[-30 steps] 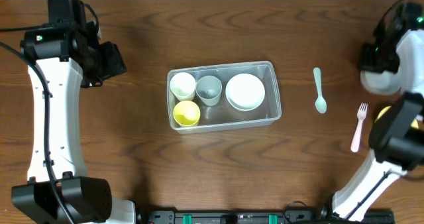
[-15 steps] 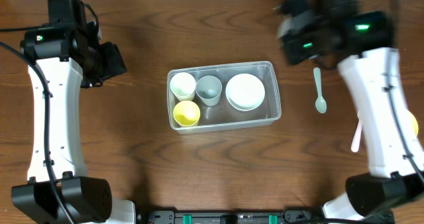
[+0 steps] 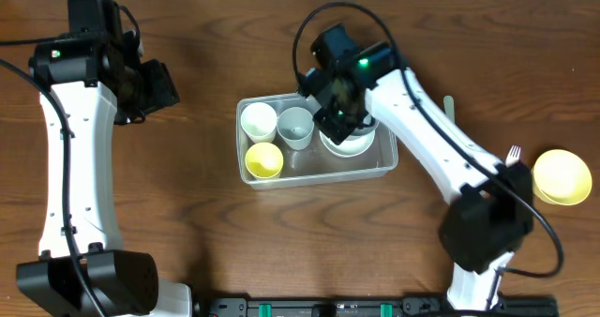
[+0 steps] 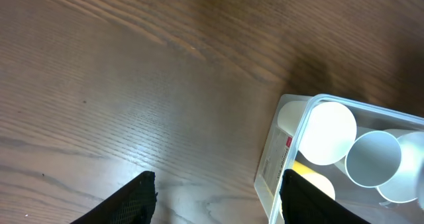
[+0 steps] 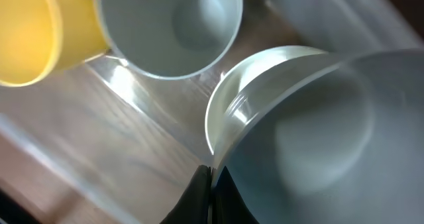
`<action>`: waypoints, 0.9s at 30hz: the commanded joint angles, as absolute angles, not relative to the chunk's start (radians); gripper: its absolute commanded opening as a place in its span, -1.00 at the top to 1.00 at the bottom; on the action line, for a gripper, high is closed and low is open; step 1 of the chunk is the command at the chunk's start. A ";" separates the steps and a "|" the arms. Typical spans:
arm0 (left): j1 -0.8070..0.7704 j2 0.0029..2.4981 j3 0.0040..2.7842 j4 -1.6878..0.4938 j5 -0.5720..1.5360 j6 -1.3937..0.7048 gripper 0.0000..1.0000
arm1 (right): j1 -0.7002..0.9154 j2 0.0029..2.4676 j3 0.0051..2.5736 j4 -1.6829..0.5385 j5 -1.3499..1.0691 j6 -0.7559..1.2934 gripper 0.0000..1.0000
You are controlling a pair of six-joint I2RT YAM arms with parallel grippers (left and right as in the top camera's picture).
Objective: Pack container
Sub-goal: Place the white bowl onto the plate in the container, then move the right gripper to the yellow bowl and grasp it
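Note:
The clear container (image 3: 319, 173) sits mid-table and holds a white cup (image 3: 259, 121), a grey cup (image 3: 295, 125), a yellow cup (image 3: 263, 158) and a white bowl (image 3: 349, 144). My right gripper (image 3: 342, 120) hangs over the container's right half. In the right wrist view it (image 5: 211, 184) is shut on the rim of a grey bowl (image 5: 318, 138), held just above the white bowl (image 5: 222, 111). My left gripper (image 3: 155, 87) is open and empty over bare table left of the container; the left wrist view shows its fingers (image 4: 222, 204) beside the container's corner (image 4: 291, 151).
A yellow bowl (image 3: 562, 176) lies at the table's right edge. A pink fork (image 3: 513, 154) and a pale spoon (image 3: 448, 101) lie right of the container, both mostly hidden by my right arm.
My right arm swung from the table's right edge to above the container's right half, now with a grey bowl in it. The left arm has not moved.

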State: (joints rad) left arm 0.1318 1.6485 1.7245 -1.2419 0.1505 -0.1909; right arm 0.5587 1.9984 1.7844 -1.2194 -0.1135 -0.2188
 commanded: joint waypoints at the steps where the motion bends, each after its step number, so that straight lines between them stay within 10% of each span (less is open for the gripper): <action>1: 0.134 1.649 1.718 -1.246 0.146 -0.200 -0.21 | 0.560 2.022 1.783 -1.219 -0.100 -0.203 0.97; 4: 0.134 1.649 1.718 -1.245 0.146 -0.200 -0.22 | 0.556 2.031 1.783 -1.218 -0.100 -0.204 0.79; 7: 0.134 1.649 1.718 -1.245 0.146 -0.200 -0.22 | 0.555 2.031 1.783 -1.209 -0.089 -0.217 -0.07; 18: 0.134 1.649 1.718 -1.246 0.146 -0.200 -0.22 | 0.466 1.887 1.837 -1.201 0.186 0.010 -0.12; 27: 0.134 1.649 1.718 -1.247 0.146 -0.196 -0.22 | -0.021 1.628 1.838 -1.229 0.196 0.286 -0.36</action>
